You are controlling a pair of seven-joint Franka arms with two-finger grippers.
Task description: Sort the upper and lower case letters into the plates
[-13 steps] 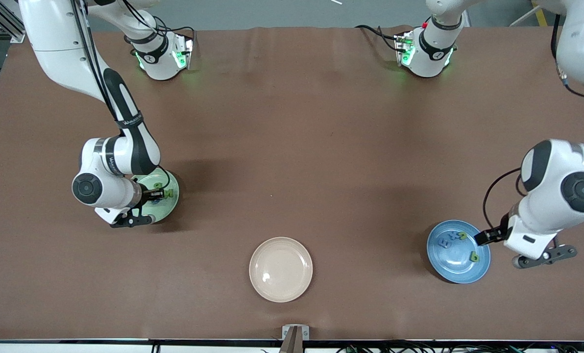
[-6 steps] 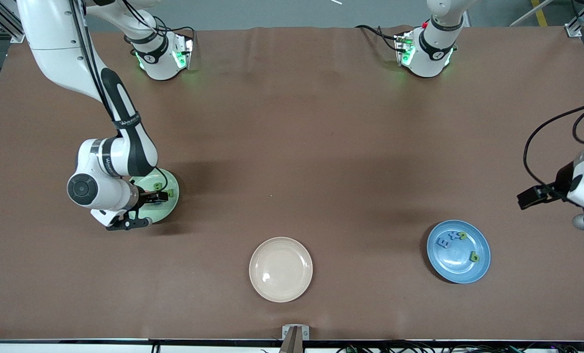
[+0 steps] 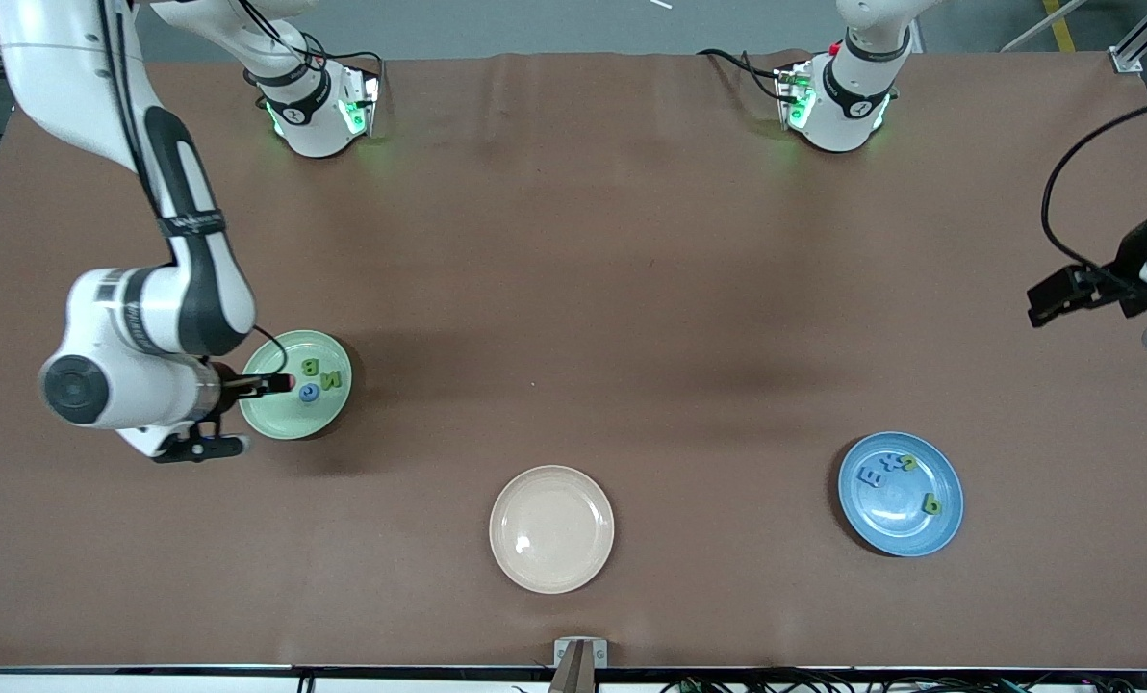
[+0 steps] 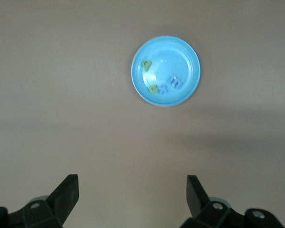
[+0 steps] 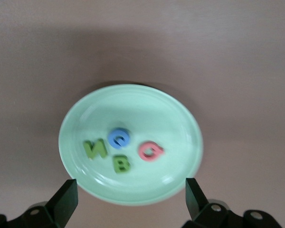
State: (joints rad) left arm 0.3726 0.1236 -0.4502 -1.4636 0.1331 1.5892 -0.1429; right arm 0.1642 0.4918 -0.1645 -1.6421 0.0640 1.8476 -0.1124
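The mint green plate (image 3: 283,420) lies near the right arm's end of the table and holds a green B (image 3: 311,366), a green M (image 3: 332,378), a blue letter (image 3: 309,392) and a pink letter (image 3: 291,382). The right wrist view shows this plate (image 5: 133,107) with the pink letter (image 5: 150,151). My right gripper (image 3: 270,383) is open and empty over the plate's rim (image 5: 131,197). The blue plate (image 3: 899,526) holds two blue letters (image 3: 872,474) and two green letters (image 3: 931,503). My left gripper (image 3: 1050,296) is open and empty, high over bare table (image 4: 132,194); its view shows the blue plate (image 4: 180,52).
A cream-beige plate (image 3: 551,528) lies bare near the table's front edge, between the two other plates. The arm bases stand along the edge farthest from the front camera. The brown table (image 3: 573,289) carries nothing else.
My right gripper has drawn back from the mint plate's middle and risen, uncovering the letters. My left gripper has lifted off the blue plate and swung away toward the left arm's end.
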